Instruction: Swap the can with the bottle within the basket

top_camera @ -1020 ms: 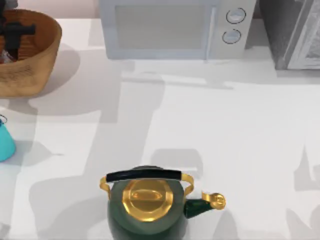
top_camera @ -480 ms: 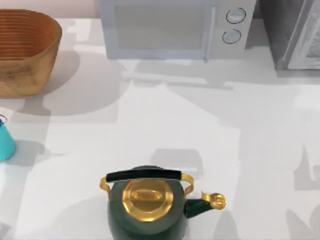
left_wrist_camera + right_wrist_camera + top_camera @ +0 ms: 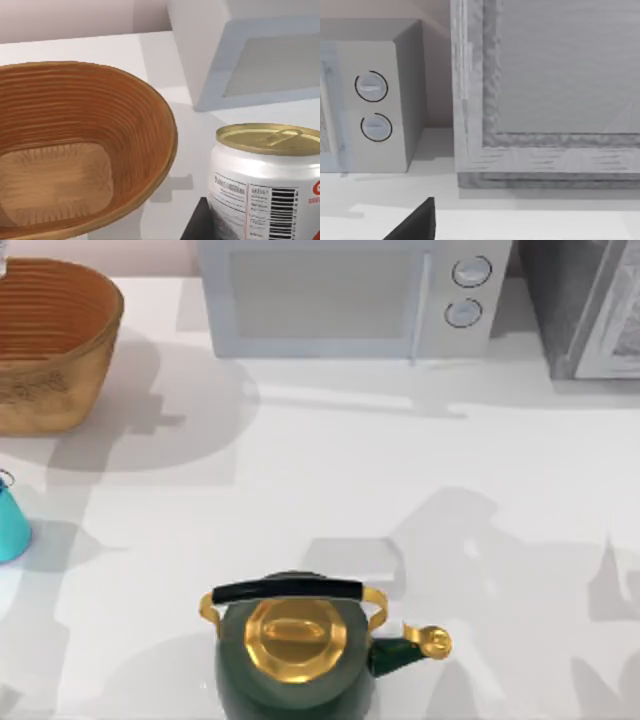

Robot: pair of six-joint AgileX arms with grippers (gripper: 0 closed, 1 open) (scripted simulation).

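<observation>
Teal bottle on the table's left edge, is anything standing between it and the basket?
Nothing visible does. In the top view only bare table lies between the bottle and the basket; the kettle stands well off to the right.

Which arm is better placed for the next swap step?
Left, probably: its wrist view has the can close up beside the basket; the bottle stands at the table's left edge. Right arm faces the microwave.

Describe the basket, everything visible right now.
The basket is round woven wicker, tan outside, with an orange-brown ribbed inside and a flatter, paler bottom. It stands upright at the table's far left corner, left of the microwave. Nothing lies inside it. In the left wrist view, a white can with a gold lid sits close beside it.
</observation>
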